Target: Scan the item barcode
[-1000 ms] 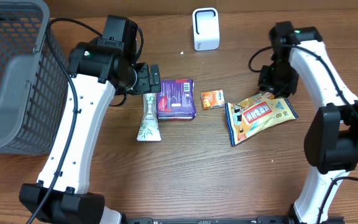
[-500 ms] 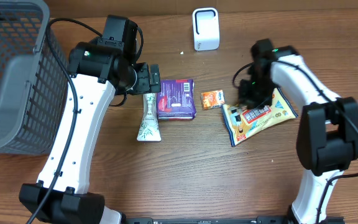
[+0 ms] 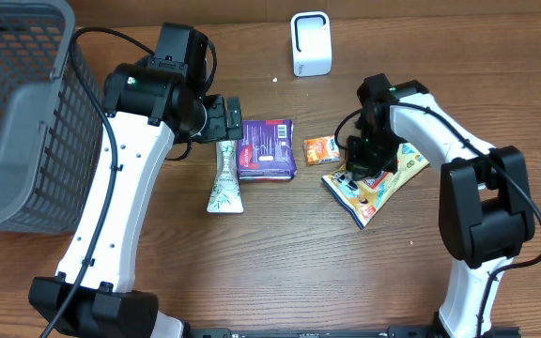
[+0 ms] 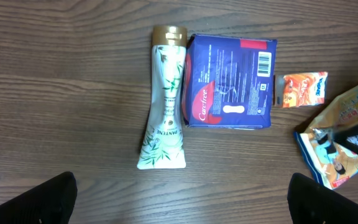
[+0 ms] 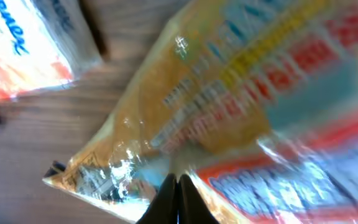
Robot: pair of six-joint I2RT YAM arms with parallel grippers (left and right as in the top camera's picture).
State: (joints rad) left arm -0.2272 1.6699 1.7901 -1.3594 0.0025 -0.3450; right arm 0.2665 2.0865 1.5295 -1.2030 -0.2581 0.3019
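Observation:
A yellow and blue snack bag (image 3: 390, 176) lies right of centre, skewed on the table; it also shows in the left wrist view (image 4: 348, 134). My right gripper (image 3: 357, 170) is shut on the bag's left edge. Up close its two fingers (image 5: 178, 182) press together, pinching the shiny film of the bag (image 5: 247, 106). The white scanner (image 3: 310, 43) stands at the back. My left gripper (image 3: 236, 118) hovers open above a white tube (image 3: 225, 178) and a purple pack (image 3: 267, 148). Its fingertips (image 4: 27, 202) are far apart and hold nothing.
A small orange packet (image 3: 321, 149) lies between the purple pack and the snack bag, also in the right wrist view (image 5: 23, 43). A grey mesh basket (image 3: 17, 113) fills the left side. In the left wrist view the tube (image 4: 163, 106) touches the blue pack (image 4: 230, 82).
My right arm swung left and down to the snack bag and its jaws shut on the edge. The bag slid left and turned. The left arm stayed still.

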